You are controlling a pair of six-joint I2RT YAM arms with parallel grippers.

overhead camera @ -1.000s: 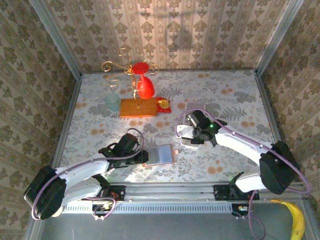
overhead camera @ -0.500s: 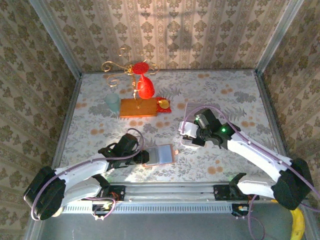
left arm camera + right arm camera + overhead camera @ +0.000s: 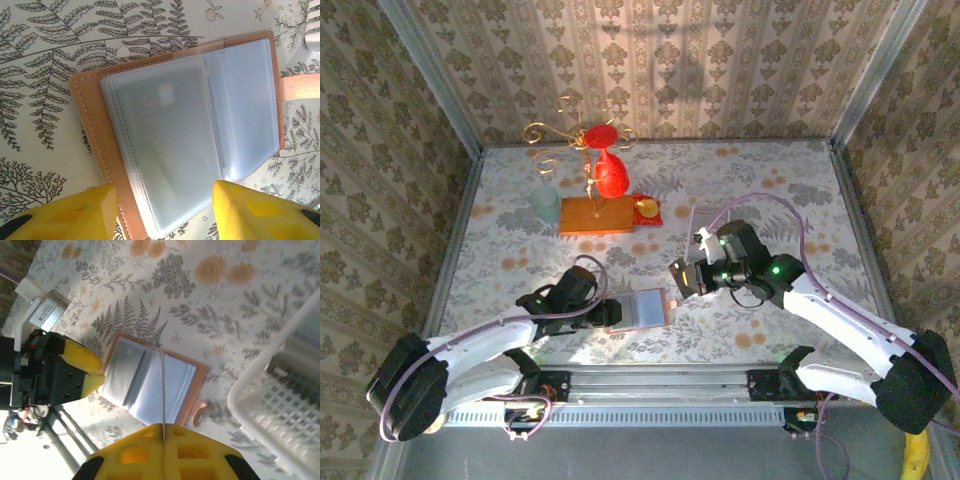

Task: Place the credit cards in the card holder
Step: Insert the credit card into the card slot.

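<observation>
The tan card holder [image 3: 642,308] lies open on the floral table, its clear sleeves [image 3: 190,135] facing up. My left gripper [image 3: 606,316] is open; its yellow fingers [image 3: 65,215] straddle the holder's near edge [image 3: 162,215] without closing on it. My right gripper [image 3: 688,278] hovers just right of the holder, shut on one thin dark card [image 3: 163,390] seen edge-on above the open sleeves [image 3: 150,385]. More cards lie in the white tray [image 3: 708,213], mostly hidden behind the right arm.
The white mesh tray [image 3: 280,405] sits close on the right of the holder. An orange wooden block [image 3: 600,214] with a red goblet [image 3: 610,176], a gold wire stand and a teal cup [image 3: 545,206] stand at the back left. A banana [image 3: 917,440] lies off the table, front right.
My right gripper has moved from over the tray leftward and nearer, carrying the card to the holder's right edge. The left arm and the holder have stayed put.
</observation>
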